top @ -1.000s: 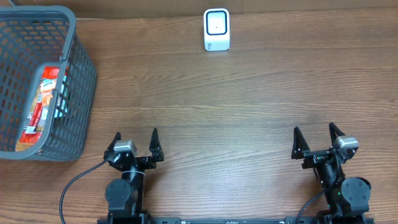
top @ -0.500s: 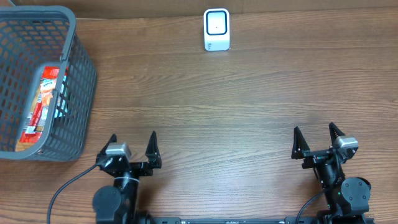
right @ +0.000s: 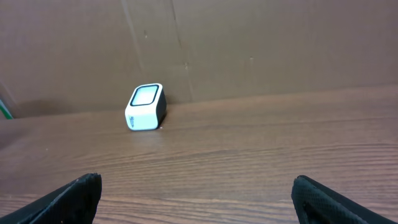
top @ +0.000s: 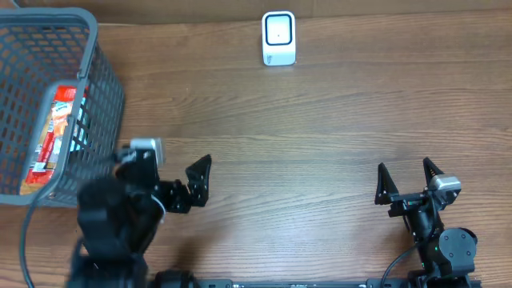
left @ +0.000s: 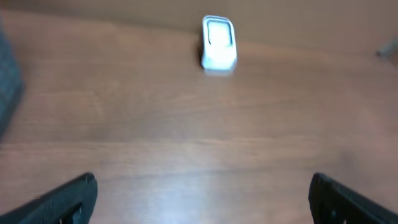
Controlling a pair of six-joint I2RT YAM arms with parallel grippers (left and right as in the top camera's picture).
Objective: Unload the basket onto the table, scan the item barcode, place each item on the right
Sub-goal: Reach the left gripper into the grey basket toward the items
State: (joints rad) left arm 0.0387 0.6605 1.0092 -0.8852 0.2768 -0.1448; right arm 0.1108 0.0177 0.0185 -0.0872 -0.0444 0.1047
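Note:
The item, a red and orange packet, lies inside the grey mesh basket at the table's left edge. The white barcode scanner stands upright at the far middle of the table, also in the left wrist view and the right wrist view. My left gripper is open and empty, lifted off the table just right of the basket; one dark finger shows from above. My right gripper rests open and empty near the front right.
A brown cardboard wall backs the far edge behind the scanner. The wooden table stretches bare between basket, scanner and grippers. A black cable trails from the left arm.
The left arm has lifted from its rest spot and swung forward and left, closer to the basket, still open. The right arm has not moved.

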